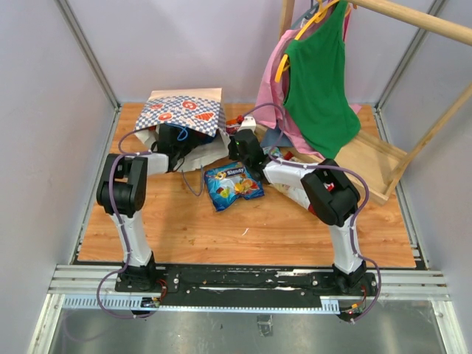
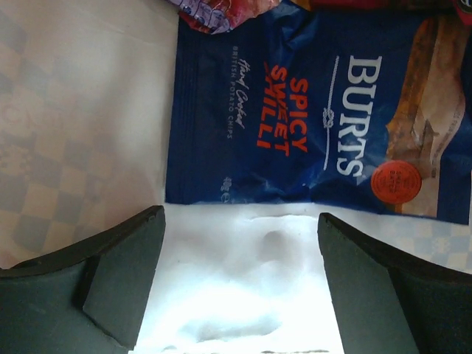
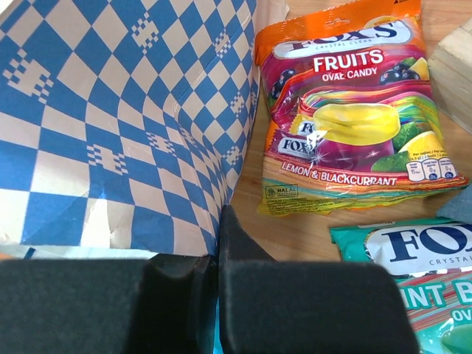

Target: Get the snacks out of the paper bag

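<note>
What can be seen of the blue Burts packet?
Glossy dark-blue foil packet, white BURTS and orange Spicy Sweet Chilli lettering, round orange seal. It lies flat, sideways to the camera, on the paper bag's pale inside. A purple packet lies at its far corner. The open left claw sits just short, not touching.

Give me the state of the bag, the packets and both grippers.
Tan checked paper bag: on its side, mouth open.
Blue Burts crisp packet: flat inside the bag.
Blue glossy snack packet: out on the wooden table.
Orange Fox's Fruits candy packet: out, lying flat.
Left gripper: open, inside the bag.
Right gripper: shut on the bag's edge.
</note>
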### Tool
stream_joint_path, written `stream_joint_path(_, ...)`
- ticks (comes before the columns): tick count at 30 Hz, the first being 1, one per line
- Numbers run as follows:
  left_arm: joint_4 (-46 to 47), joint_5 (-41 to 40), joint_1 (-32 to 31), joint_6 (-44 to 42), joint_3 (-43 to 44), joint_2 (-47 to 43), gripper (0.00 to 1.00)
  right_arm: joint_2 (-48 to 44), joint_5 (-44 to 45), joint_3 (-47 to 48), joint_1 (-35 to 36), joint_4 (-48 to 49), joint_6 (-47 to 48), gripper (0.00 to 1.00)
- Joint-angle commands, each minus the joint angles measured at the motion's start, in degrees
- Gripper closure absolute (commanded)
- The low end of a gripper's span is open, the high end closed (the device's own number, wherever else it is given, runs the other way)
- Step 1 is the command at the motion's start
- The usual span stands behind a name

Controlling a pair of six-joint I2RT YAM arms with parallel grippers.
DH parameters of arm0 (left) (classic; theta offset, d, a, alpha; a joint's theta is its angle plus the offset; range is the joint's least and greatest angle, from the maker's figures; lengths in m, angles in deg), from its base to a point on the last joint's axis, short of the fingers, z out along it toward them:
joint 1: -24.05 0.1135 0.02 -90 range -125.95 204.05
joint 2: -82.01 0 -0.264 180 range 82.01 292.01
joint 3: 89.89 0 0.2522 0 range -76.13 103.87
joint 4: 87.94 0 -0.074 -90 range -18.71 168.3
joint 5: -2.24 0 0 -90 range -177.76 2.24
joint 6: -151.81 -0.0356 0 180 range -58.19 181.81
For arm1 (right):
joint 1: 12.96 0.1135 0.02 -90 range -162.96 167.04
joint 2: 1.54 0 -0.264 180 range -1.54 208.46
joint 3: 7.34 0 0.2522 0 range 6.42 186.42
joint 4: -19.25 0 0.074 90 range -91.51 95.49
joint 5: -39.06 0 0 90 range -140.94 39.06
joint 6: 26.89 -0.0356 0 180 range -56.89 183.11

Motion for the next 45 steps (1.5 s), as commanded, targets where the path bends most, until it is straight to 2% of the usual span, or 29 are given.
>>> stream_joint_path(1,-0.4,-0.6,0.4,3.4,4.1,4.4,0.11,-2.4,0.2,-1.5,-1.2,-1.7,-0.7,0.99)
stream_joint_path(6,-3.3,-3.4,0.3,2.0,9.1,9.4,0.14,-2.5,-0.5,-1.5,-1.7,-1.6,-1.1,0.99)
stream_joint_path(10,-3.3,-5.9,0.3,0.7,9.0,9.8,0.15,-2.6,-0.8,-1.9,-2.0,-1.6,-1.3,0.99)
stream_joint_path(18,7.3,-5.4,0.3,5.0,4.5,8.7,0.2,-1.9,-2.6,-1.7,-2.5,-1.4,-2.4,0.99)
stream_joint_path(24,4.2,-3.1,0.1,5.0,12.2,12.8,0.25,-1.9,-2.9,-1.9,-2.6,-1.4,-2.3,0.99)
stream_joint_path(29,0.7,-4.0,-0.5,2.7,15.1,14.7,0.31,-1.8,-3.3,-1.8,-2.9,-1.4,-2.6,0.99)
stream_joint_path(34,-0.7,-4.7,-0.5,1.2,15.6,15.2,0.43,-1.8,-3.7,-1.9,-3.1,-1.3,-2.9,0.99)
stream_joint_path(39,-6.3,-3.6,-0.5,-0.3,20.3,17.7,0.54,-1.8,-4.1,-1.9,-3.3,-1.2,-3.1,0.99)
stream_joint_path(45,-8.2,-2.6,-0.5,-3.7,21.4,18.1,0.6,-2.2,-4.3,-2.3,-3.9,-1.2,-3.3,0.99)
